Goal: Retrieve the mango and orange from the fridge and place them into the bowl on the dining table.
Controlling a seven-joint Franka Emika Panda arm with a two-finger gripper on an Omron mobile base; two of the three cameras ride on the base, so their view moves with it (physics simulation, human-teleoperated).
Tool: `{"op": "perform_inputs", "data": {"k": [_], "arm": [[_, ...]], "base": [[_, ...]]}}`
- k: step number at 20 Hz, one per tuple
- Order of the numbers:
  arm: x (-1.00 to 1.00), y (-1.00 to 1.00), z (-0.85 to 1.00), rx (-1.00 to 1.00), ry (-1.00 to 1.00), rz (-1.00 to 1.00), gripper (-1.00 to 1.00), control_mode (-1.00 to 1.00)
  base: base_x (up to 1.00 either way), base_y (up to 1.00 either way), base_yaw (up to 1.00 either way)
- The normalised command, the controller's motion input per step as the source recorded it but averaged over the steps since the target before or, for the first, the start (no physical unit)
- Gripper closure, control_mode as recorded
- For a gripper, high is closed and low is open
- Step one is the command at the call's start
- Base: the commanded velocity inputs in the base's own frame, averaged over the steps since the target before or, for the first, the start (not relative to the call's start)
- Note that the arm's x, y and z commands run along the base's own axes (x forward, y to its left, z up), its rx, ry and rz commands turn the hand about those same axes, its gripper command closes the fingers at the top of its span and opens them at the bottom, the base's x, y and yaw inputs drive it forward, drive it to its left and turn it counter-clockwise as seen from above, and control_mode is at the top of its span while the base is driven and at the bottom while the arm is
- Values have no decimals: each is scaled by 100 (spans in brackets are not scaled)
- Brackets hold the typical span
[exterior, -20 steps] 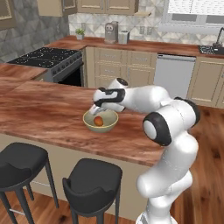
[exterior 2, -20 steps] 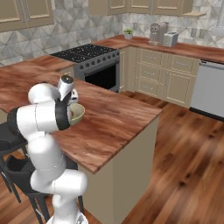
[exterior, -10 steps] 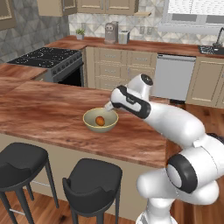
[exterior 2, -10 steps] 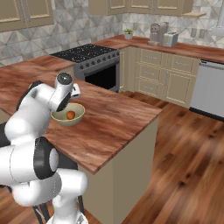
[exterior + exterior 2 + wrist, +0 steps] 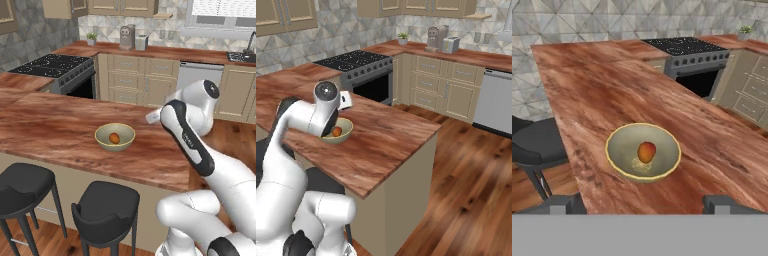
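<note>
The mango lies in the bowl; the gripper is wide, empty (orange likely next, from the fridge).

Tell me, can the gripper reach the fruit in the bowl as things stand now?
Probably yes. The gripper is open and looks down at the fruit, which lies alone in the bowl, with nothing between them.
</note>
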Motion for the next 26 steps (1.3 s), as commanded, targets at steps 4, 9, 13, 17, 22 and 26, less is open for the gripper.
{"op": "perform_inputs", "data": {"k": [4, 9, 13, 17, 22, 26], "arm": [[-100, -47, 68, 0, 0, -4, -100, -100], [-100, -13, 39, 0, 0, -1, -100, -100], [-100, 0, 22, -2, 0, -3, -100, -100], [-98, 0, 2, -4, -4, -9, -100, -100], [-74, -1, 0, -4, -11, -20, -100, -100], [-41, -1, 0, -1, -1, -21, -100, -100]], "base": [[0, 0, 0], [0, 0, 0], [0, 0, 0], [0, 0, 0], [0, 0, 0], [0, 0, 0]]}}
